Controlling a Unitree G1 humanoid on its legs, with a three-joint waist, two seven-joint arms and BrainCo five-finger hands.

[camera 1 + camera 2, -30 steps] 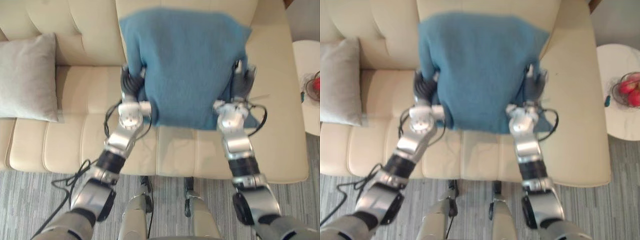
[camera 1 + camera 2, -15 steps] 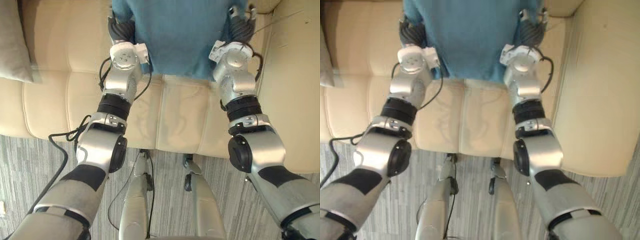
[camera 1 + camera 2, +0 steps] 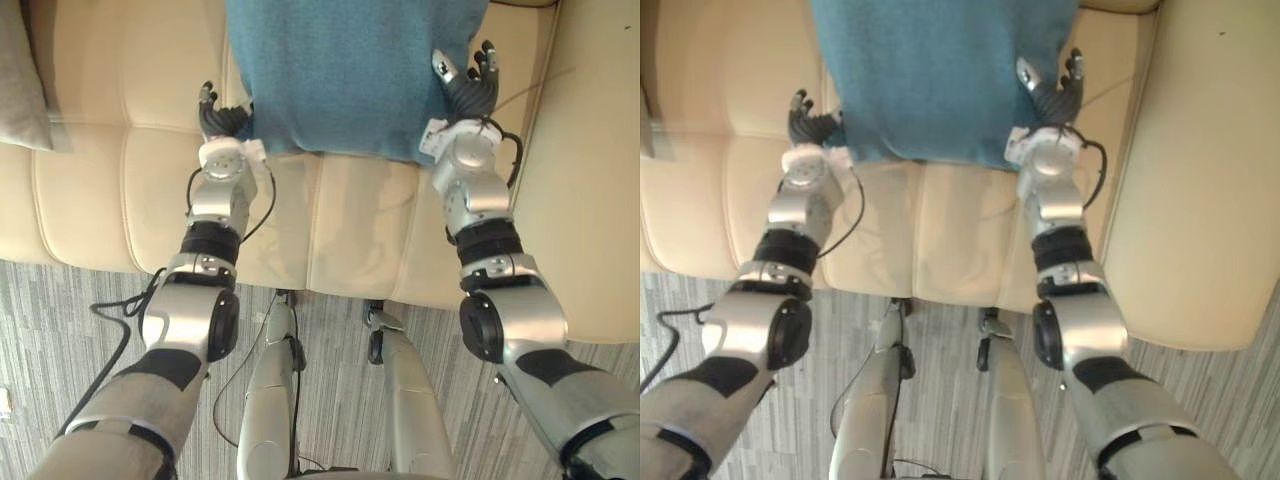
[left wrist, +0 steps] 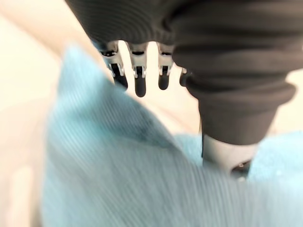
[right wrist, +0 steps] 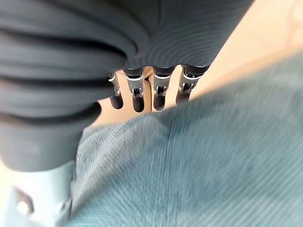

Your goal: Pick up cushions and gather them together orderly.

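I have bright, even light over the whole scene, soft, and I cannot tell which side it comes from. The cream sofa (image 3: 120, 200) gives a mild sheen on its seat panels but no hard glare; its seams stay as thin dark lines. The blue cushion (image 3: 350, 70) throws only a faint, soft shadow on the seat just below its lower edge. The corner by the grey cushion (image 3: 20, 90) is a little dimmer. The striped floor (image 3: 60, 320) is evenly lit. From the wrists, the dark cover of the left hand (image 4: 139, 80) and of the right hand (image 5: 137, 97) is nearly black, while the sofa past the fingers is very bright, almost washed out.
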